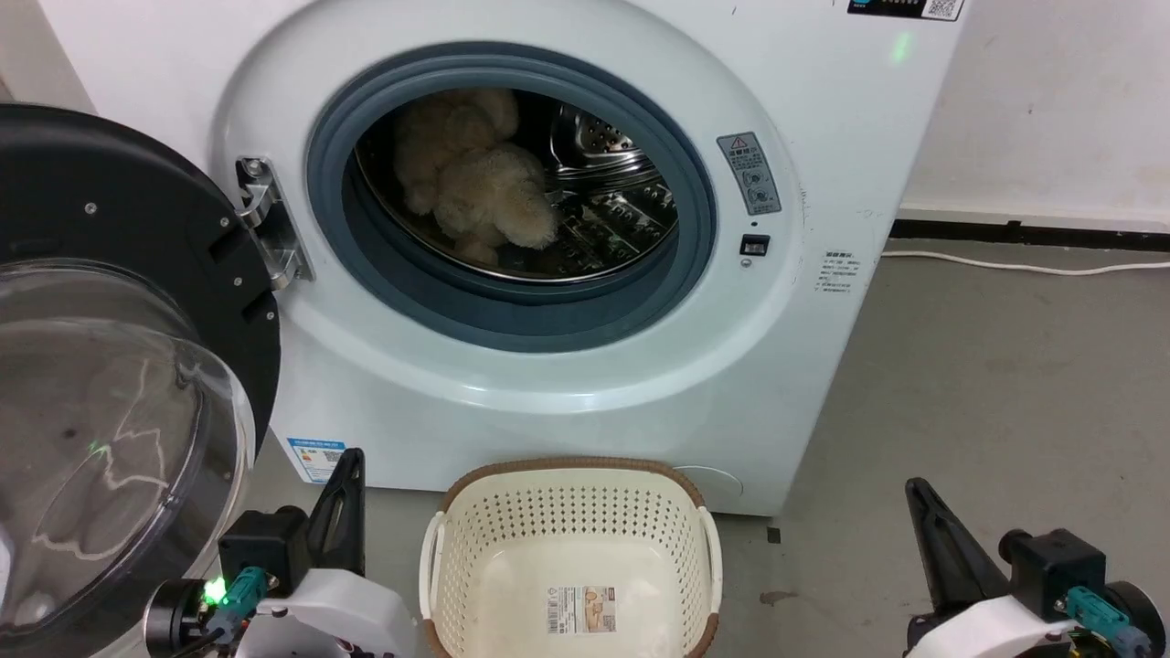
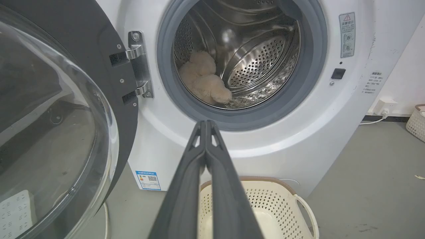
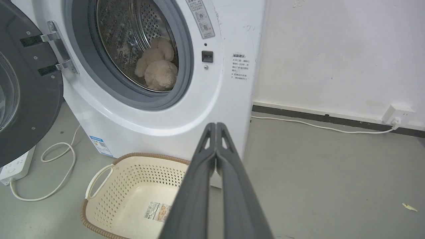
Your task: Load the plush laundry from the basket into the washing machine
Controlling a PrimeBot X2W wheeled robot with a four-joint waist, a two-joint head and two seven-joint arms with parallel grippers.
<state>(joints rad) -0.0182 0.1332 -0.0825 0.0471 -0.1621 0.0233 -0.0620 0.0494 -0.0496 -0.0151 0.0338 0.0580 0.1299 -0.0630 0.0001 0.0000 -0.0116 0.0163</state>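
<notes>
The cream-beige plush laundry (image 1: 480,183) (image 2: 204,79) (image 3: 156,68) lies inside the steel drum of the white washing machine (image 1: 567,384), toward the drum's left side. Its black-rimmed bubble door (image 1: 110,366) hangs wide open on the left. Below the machine sits the basket (image 1: 571,548) (image 2: 265,205) (image 3: 132,196), with nothing in it but the label sticker on its bottom. My left gripper (image 1: 350,457) (image 2: 206,123) is shut, low and left of the basket. My right gripper (image 1: 914,489) (image 3: 215,126) is shut too, low and right of the basket. Neither holds anything.
A white cable (image 1: 1024,265) runs along the grey floor by the wall on the right. A power strip (image 3: 15,166) with a looped cord (image 3: 63,169) lies on the floor under the open door. Another basket (image 2: 416,121) stands at the far right.
</notes>
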